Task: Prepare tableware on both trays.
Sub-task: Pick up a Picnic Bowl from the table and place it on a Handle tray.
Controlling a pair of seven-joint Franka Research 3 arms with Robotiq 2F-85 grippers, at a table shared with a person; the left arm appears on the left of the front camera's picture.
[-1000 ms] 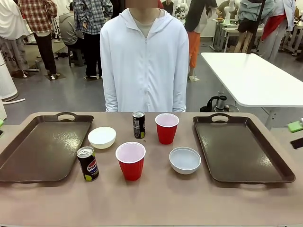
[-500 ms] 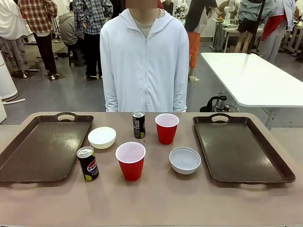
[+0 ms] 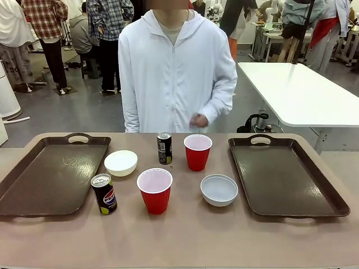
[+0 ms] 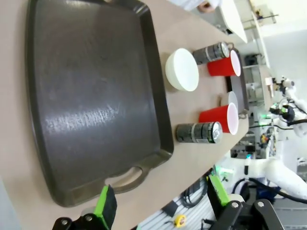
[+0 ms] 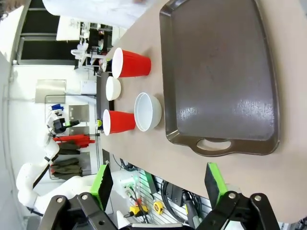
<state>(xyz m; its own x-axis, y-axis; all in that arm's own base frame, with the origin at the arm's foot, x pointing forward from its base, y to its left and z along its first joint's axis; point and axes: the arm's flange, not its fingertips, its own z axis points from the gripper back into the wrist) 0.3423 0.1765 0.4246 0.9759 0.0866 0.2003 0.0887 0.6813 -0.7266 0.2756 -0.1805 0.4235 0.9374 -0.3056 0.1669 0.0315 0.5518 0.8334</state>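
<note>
Your left gripper spread wide | right gripper spread wide | person's hand clenched at the waist | cups, bowls, cans on table between trays

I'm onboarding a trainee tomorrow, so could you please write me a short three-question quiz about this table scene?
1. True or false: the left tray and the right tray both have nothing on them.
2. Which of these stands nearest the left tray? A the Pepsi can; B the grey-blue bowl; C the far red cup.
3. Are the left gripper and the right gripper open or shut?
Key: 1 true; 2 A; 3 both open.
</note>
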